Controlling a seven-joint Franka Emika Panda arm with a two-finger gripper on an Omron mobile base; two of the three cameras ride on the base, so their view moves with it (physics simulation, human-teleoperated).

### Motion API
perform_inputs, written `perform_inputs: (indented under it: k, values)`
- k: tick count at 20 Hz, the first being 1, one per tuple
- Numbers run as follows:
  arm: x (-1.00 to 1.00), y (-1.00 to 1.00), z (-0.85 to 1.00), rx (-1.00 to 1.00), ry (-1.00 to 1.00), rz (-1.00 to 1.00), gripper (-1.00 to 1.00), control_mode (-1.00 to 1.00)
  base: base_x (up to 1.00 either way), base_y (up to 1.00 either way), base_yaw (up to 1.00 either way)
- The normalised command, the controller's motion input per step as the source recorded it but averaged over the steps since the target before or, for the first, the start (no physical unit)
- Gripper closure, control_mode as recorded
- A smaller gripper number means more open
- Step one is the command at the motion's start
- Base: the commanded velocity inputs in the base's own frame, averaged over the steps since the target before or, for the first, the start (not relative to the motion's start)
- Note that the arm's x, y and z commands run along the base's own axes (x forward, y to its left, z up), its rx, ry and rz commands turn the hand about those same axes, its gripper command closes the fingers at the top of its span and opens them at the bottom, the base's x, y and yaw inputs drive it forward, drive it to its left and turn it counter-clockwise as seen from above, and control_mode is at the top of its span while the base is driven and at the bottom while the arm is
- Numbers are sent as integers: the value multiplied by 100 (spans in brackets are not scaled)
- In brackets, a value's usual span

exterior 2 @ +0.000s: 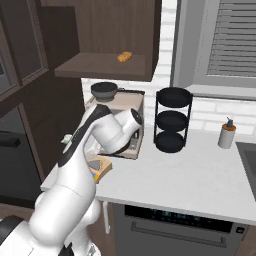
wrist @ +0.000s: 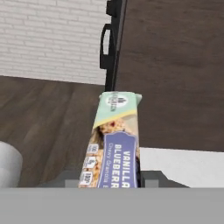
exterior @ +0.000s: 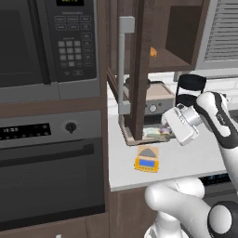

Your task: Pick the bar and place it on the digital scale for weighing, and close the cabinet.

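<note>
**A:** What's the room like? I get a kitchen: pale bench [exterior: 186, 162] with a white brick wall behind it and a window with blinds [exterior 2: 230, 40] up at 1 o'clock in the right base view.

**B:** Yep. In the left base view a black microwave [exterior: 46, 42] sits at 10 o'clock with an oven [exterior: 46, 162] below it. The dark brown cabinet [exterior: 139, 69] hangs over the bench with its door swung open, grey handle [exterior: 122, 65] facing us, and a tiny orange thing [exterior: 153, 52] on its shelf.

**A:** And the bar?

**B:** The gripper [wrist: 111, 177] is clenched on the bar [wrist: 114, 144]. In the hand view the wrapper sticks out from between the fingertips toward 12 o'clock, over the dark wood. In the left base view the hand is low by the bottom edge of the cabinet door.

**A:** Scale?

**B:** The little yellow scale [exterior: 147, 160] sits on the bench at roughly 7 o'clock from the hand, near the front edge. Nothing on its platform. A black three-tier rack [exterior 2: 173, 120] and a soap bottle [exterior 2: 227, 134] stand further along.
</note>
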Motion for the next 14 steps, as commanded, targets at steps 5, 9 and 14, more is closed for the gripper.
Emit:
perform_inputs:
  k: [5,9,14]
  values:
    - [7,0,-35,-5,0,0,100,-100,0,0,0]
    - [3,0,-39,-4,0,0,100,-100,0,0,0]
    - [14,0,-38,-2,0,0,100,-100,0,0,0]
